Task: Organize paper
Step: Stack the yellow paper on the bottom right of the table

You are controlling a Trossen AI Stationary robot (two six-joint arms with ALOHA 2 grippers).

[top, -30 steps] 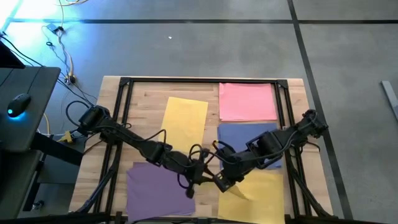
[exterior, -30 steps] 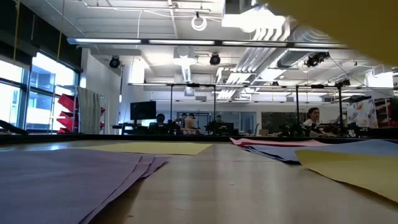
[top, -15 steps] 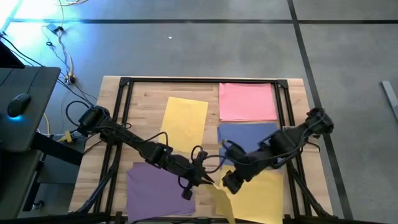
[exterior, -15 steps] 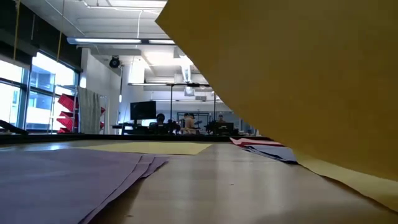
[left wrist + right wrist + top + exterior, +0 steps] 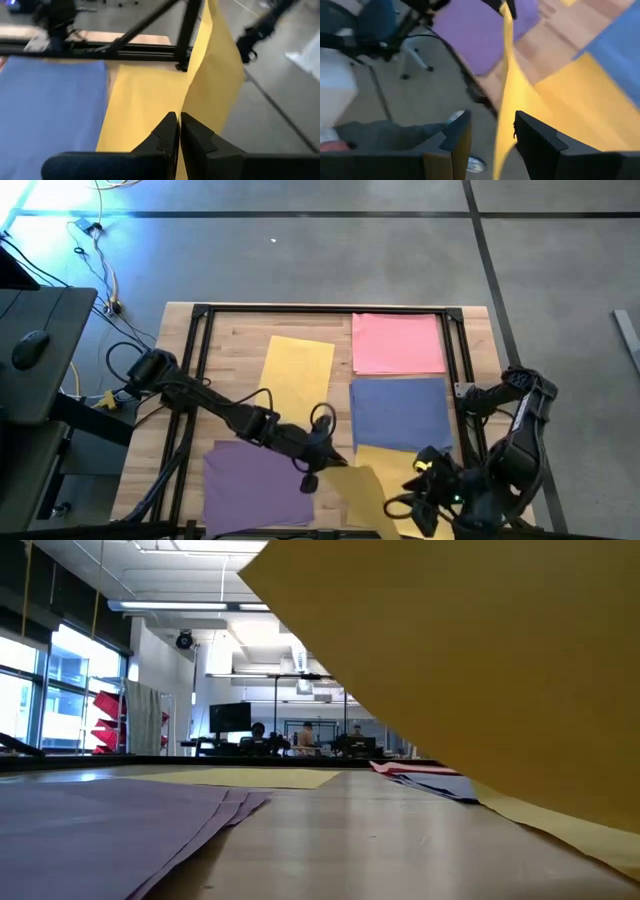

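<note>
We see the left gripper (image 5: 322, 466) near the table's front middle, its fingers (image 5: 167, 131) clamped on a corner of a lifted yellow sheet (image 5: 362, 492) — it hangs over the front-right yellow pile (image 5: 392, 462). The right gripper (image 5: 418, 502) is above the front-right yellow pile, fingers (image 5: 537, 137) apart, holding nothing. Purple sheets (image 5: 252, 485) lie front-left, blue sheets (image 5: 398, 412) and pink sheets (image 5: 398, 342) on the right — another yellow sheet (image 5: 296, 377) mid-table.

Counter: I see a pale wooden counter (image 5: 230, 330) with a dark frame around the sheets.
Far right: pink sheet (image 5: 398, 343).
Below it: blue sheet (image 5: 400, 412) (edges nearly meeting).
Middle: yellow sheet (image 5: 296, 372), slightly tilted.
Near left: purple stack (image 5: 252, 485).
Near right: yellow stack (image 5: 385, 458).
</note>
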